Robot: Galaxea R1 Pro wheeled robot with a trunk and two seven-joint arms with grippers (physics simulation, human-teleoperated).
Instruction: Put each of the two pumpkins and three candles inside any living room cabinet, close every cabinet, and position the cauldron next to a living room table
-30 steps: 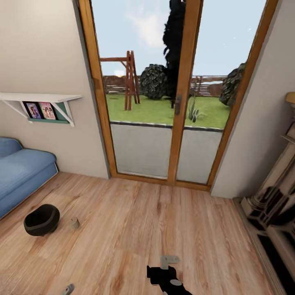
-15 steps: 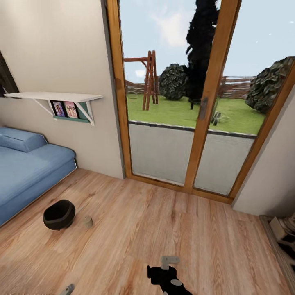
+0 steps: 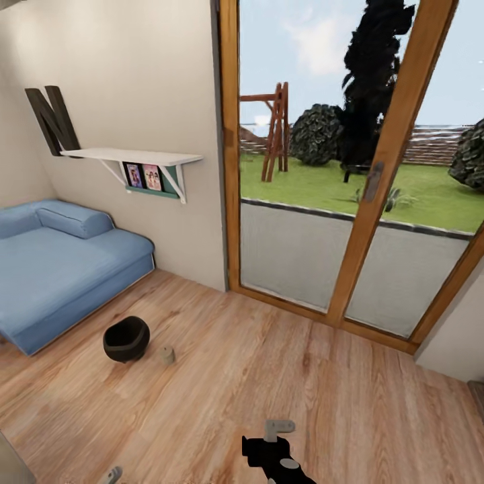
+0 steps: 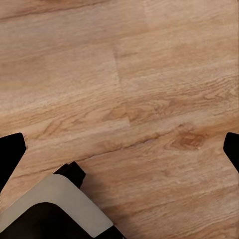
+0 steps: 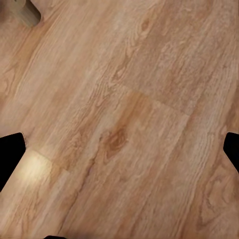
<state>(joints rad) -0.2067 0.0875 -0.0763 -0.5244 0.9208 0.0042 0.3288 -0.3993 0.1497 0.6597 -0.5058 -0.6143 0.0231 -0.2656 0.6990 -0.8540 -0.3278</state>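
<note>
From the head camera I see the small round black cauldron (image 3: 126, 339) with its wide open mouth sitting on the floor at about eight o'clock from the frame's centre. Just beside it, at its three o'clock and not touching, stands one short stubby grey candle with a paler top (image 3: 167, 355).

Both rest on the light brown wood-plank floor (image 3: 222, 396), which runs across the whole lower half of the view. At eleven o'clock of the cauldron, near it, is the corner of a blue upholstered sofa bed (image 3: 60, 269) with a bolster cushion. Above that, a white wall shelf (image 3: 131, 156) holds small framed pictures, and a dark block letter N (image 3: 52, 119) hangs on the beige wall. At twelve to two o'clock stand tall glass doors in an orange-brown wooden frame (image 3: 366, 208), showing grass, bushes and a wooden swing frame outside.

At six o'clock a black and grey part of my arm (image 3: 272, 450) is cut off by the frame's edge, and I cannot tell which gripper it belongs to.

In the left wrist view the left gripper's dark fingertips (image 4: 11, 154) sit at opposite edges, spread wide over bare planks. The right gripper's fingertips (image 5: 11, 152) are spread just as wide, with nothing between them. A pale object (image 5: 21, 11) at that view's corner is cut off; I cannot tell what it is.
</note>
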